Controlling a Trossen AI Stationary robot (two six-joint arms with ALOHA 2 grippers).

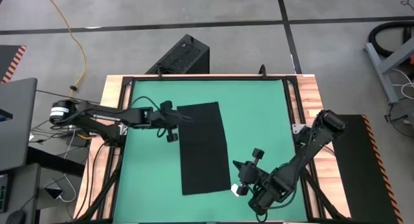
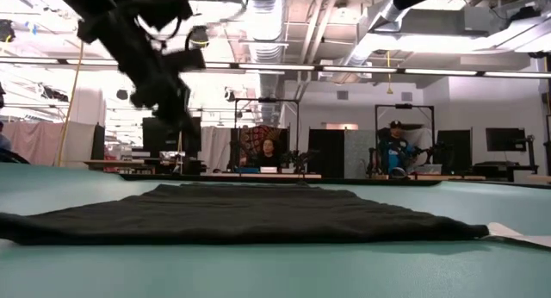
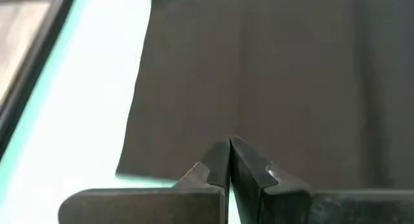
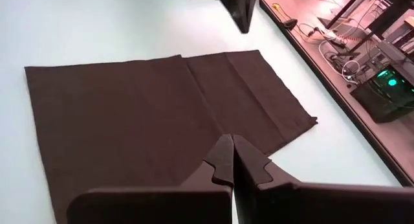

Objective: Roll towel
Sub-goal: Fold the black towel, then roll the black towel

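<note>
The black towel (image 1: 202, 148) lies flat on the green table top, its long sides running from far to near. It has crosswise creases and a small white tag (image 1: 237, 189) at its near right corner. My left gripper (image 1: 184, 118) is shut and hangs over the towel's far left corner. The low view (image 2: 172, 117) shows it clear above the cloth. My right gripper (image 1: 237, 164) is shut and stands just off the towel's right edge, near the near right corner. Its wrist view (image 4: 231, 146) looks across the towel.
A black vented box (image 1: 181, 56) stands on the floor past the table's far edge. Black rails (image 1: 304, 101) frame the green mat. A laptop (image 1: 16, 120) sits to the left. People (image 2: 394, 147) sit in the room beyond.
</note>
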